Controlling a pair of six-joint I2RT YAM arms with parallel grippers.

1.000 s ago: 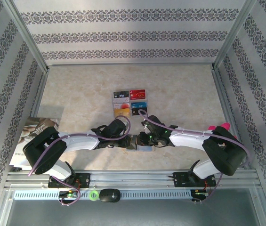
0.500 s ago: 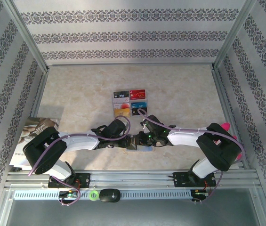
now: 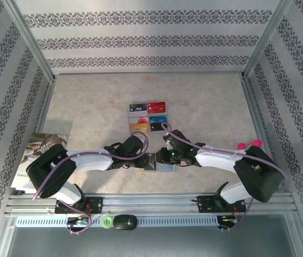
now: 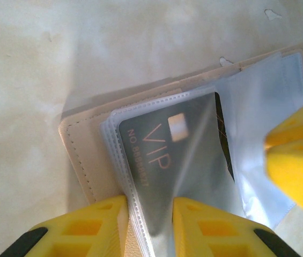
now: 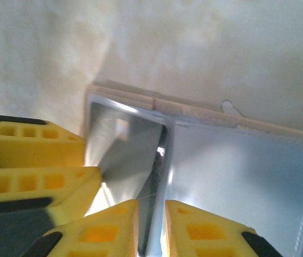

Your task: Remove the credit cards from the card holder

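The card holder [image 4: 79, 155] lies open between both grippers. The left gripper [image 4: 148, 214] holds tight to its near edge. The right gripper [image 5: 152, 214] seems to pinch the dark card [image 4: 156, 160]. The card's long side runs front to back, with that gripper coming from the right side.

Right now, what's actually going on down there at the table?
Both arms meet at the card holder by the table's near edge. The left gripper clamps the holder's clear sleeves, pinning it open. The right gripper appears to pinch the edge of a dark VIP card lodged in those sleeves. Seven cards already lie in a grid farther back.
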